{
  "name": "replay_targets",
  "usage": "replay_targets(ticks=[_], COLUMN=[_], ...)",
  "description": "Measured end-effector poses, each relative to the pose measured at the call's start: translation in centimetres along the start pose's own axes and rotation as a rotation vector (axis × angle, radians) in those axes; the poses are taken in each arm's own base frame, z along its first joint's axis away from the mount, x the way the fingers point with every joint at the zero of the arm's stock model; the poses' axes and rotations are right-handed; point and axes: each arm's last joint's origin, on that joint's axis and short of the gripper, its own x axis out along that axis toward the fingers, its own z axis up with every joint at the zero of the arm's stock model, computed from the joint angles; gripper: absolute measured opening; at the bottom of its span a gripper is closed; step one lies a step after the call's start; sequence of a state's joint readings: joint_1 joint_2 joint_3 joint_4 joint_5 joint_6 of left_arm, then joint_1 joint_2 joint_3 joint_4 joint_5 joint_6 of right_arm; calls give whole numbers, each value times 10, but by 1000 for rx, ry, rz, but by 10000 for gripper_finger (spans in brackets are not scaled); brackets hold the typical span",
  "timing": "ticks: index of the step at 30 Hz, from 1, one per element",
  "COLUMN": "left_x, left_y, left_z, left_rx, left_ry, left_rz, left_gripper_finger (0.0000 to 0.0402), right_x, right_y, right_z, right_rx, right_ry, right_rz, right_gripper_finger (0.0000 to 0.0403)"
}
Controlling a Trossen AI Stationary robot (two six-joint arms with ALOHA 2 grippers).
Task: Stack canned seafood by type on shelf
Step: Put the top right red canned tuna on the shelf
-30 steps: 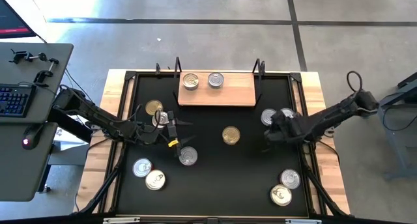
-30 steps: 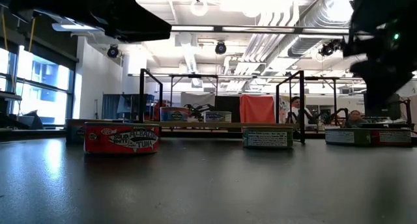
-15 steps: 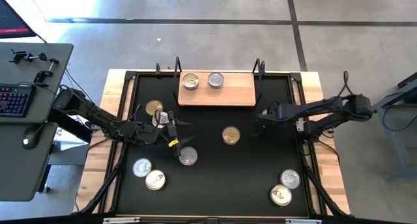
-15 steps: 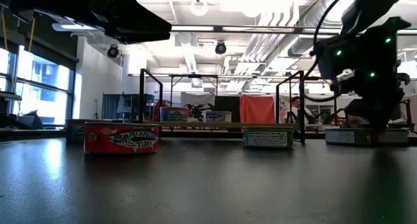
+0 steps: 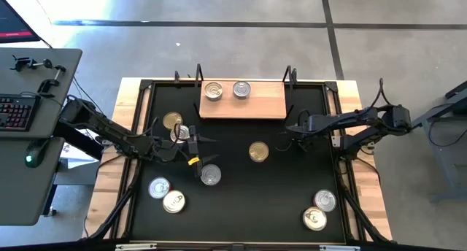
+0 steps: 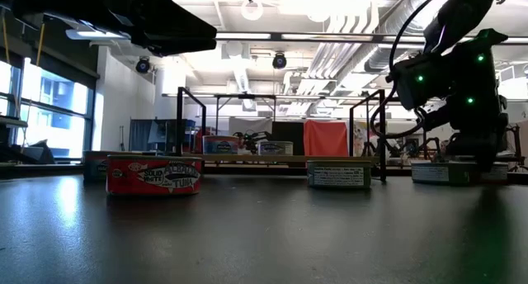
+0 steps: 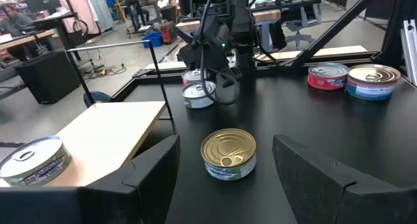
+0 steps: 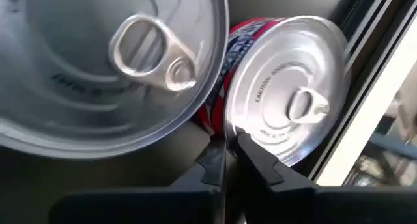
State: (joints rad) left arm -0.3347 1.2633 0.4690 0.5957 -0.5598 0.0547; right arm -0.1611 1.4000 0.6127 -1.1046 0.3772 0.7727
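Round flat tins lie scattered on the black mat. Two silver-lidded tins (image 5: 213, 91) (image 5: 241, 89) sit on the light-wood shelf (image 5: 255, 106) at the far edge. My right gripper (image 5: 294, 128) is shut and hangs fingers-down over two silver-lidded tins near the right edge, a large-looking one (image 8: 117, 61) and a red-labelled one (image 8: 287, 107); the arm hides both in the high view. My left gripper (image 5: 201, 149) hovers open left of centre, facing a gold-lidded tin (image 7: 228, 152) (image 5: 258, 152) that rests on its base. My right gripper's shut fingertips (image 8: 254, 157) point down at the gap between the two silver-lidded tins, right by the rim of the red-labelled one (image 8: 244, 129). Both tins stand flat on the mat. I cannot tell whether the fingers touch either tin.
More tins rest on the mat: a gold one (image 5: 172, 120) and a silver one (image 5: 179, 133) by the left gripper, one (image 5: 210, 175) at centre, two near left (image 5: 159, 187) (image 5: 174, 201), two near right (image 5: 325, 200) (image 5: 314, 219). Black wire posts (image 5: 290, 79) flank the shelf.
My right arm has swung toward the table's far edge and stretched toward the left, bringing its gripper from nearer the front to above the two tins by the right edge, which it now covers in the high view. The tins have not moved.
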Motion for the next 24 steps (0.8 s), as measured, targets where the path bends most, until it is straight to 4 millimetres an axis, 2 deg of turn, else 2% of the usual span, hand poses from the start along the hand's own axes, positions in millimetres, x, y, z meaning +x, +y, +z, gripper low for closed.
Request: replay_targets(ticks=[7, 12, 18, 21, 24], left_x=[0, 0, 0, 0, 0], left_y=[0, 0, 0, 0, 0], left_z=[0, 0, 0, 0, 1], left_rx=[-1, -16, -17, -18, -22], left_ry=[0, 0, -1, -3, -8], left_rz=[0, 0, 0, 0, 1], left_gripper_finger=[236, 236, 236, 236, 236], right_x=[-35, -59, -77, -84, -91], right_y=[25, 50, 90, 121, 139], right_z=[-9, -22, -37, -41, -49], right_rx=[21, -50, -95, -226, -402], right_ry=[72, 21, -129, -231, -253], right_rz=[218, 385, 621, 742, 711], right_gripper_finger=[2, 0, 0, 0, 0])
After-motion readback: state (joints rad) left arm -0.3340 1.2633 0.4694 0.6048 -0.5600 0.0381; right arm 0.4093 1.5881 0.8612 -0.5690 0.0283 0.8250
